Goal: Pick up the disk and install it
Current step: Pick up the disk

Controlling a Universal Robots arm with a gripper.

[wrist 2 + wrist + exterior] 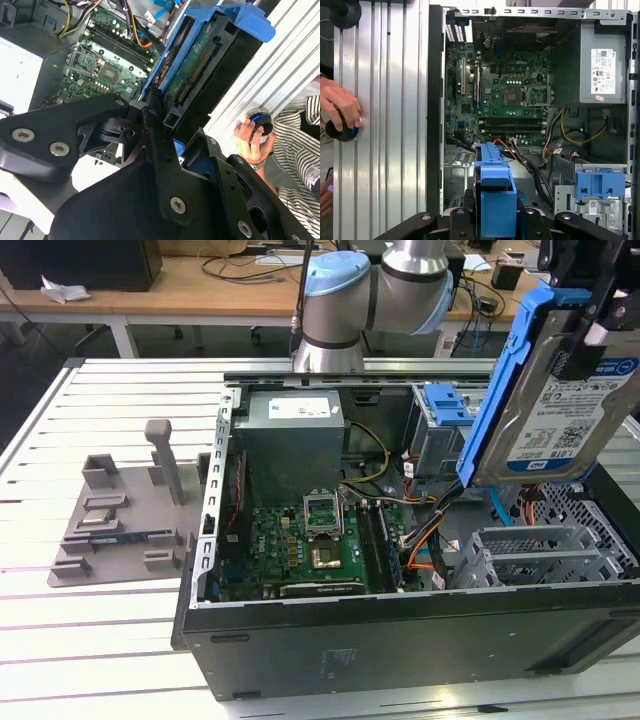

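Blue-railed disk (522,435) clamped in tool (495,216) | exterior view: label (580,405) | first wrist view: hand (340,107)

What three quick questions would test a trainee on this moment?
1. True or false: the disk lies flat inside the computer case.
2. The gripper is: A open, B shut on the disk, C shut on nothing.
3. In the first wrist view, what rests on the black knob beside the case?
Key: 1 false, it is held up, tilted, over the case. 2 B. 3 a person's hand.
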